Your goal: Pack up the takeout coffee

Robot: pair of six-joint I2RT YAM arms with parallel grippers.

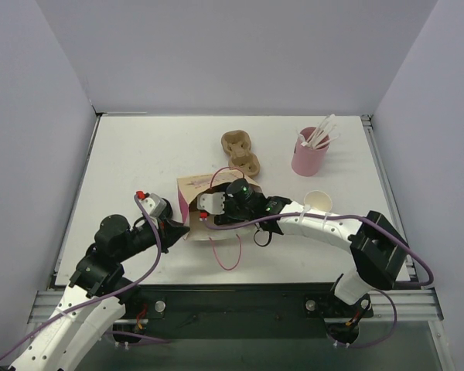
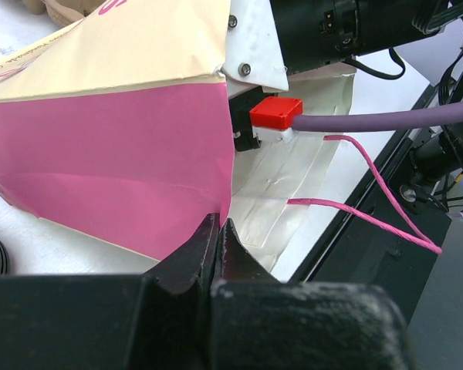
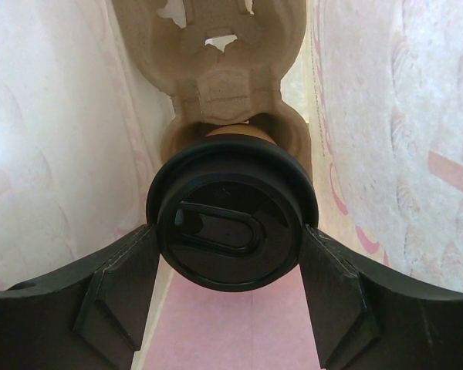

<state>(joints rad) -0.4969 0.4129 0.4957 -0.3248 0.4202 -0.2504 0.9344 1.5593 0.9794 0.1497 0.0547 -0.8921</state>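
- Bag trouble comes first: the paper bag [image 1: 195,185] lies on its side, mouth open to the right arm [image 1: 325,228], and the left gripper [image 2: 218,239] is pinched shut on the edge of its pink side panel. If that pinch slips, the wall would likely sag onto the arm and close the opening.
- The right arm reaches well inside, so a hasty pull-out could drag the bag across the table.
- A pulp tray [image 3: 216,46] sits deeper in the bag. A push could shift it.
- A second tray [image 1: 241,151] and the pink cup [image 1: 309,154] with sticks stand beyond the bag, apart from both arms — no obstacle.
- The lidded cup [image 3: 216,231] is at the tray's near hole, with the right gripper [image 3: 230,231] clamped on its black lid. I cannot tell whether it is fully seated. Let go too soon, it could tip out.
- The open cup [image 1: 319,201] stands just beside the right arm, where a sweep could knock it.
- The handle string [image 2: 370,222] trails loose — a snag risk.
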